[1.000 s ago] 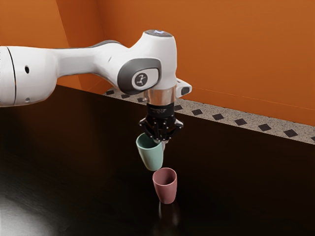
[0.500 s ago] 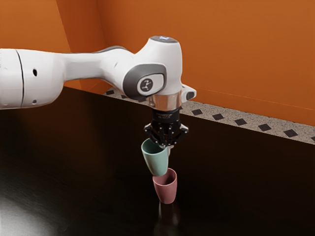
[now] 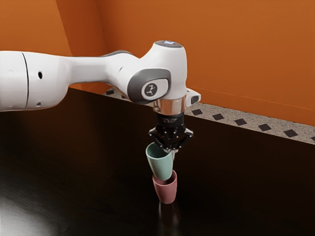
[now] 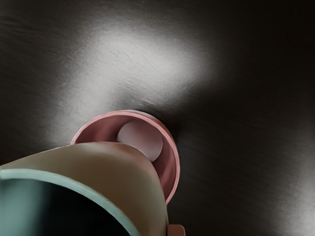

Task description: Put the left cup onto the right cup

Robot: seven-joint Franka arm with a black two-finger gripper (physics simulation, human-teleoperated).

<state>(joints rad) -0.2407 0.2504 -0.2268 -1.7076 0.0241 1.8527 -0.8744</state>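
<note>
Gripper [image 3: 171,145] pinches the tilted teal cup [image 3: 160,163] at the pink cup's [image 3: 166,191] mouth; released askew, both could topple.

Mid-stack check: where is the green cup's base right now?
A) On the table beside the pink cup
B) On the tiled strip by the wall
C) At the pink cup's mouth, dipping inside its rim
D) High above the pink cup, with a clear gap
C: in the exterior view the green cup, gripped at its rim by the jaws, hangs tilted with its base tucked behind the front rim of the pink cup, with no gap between them.
</note>
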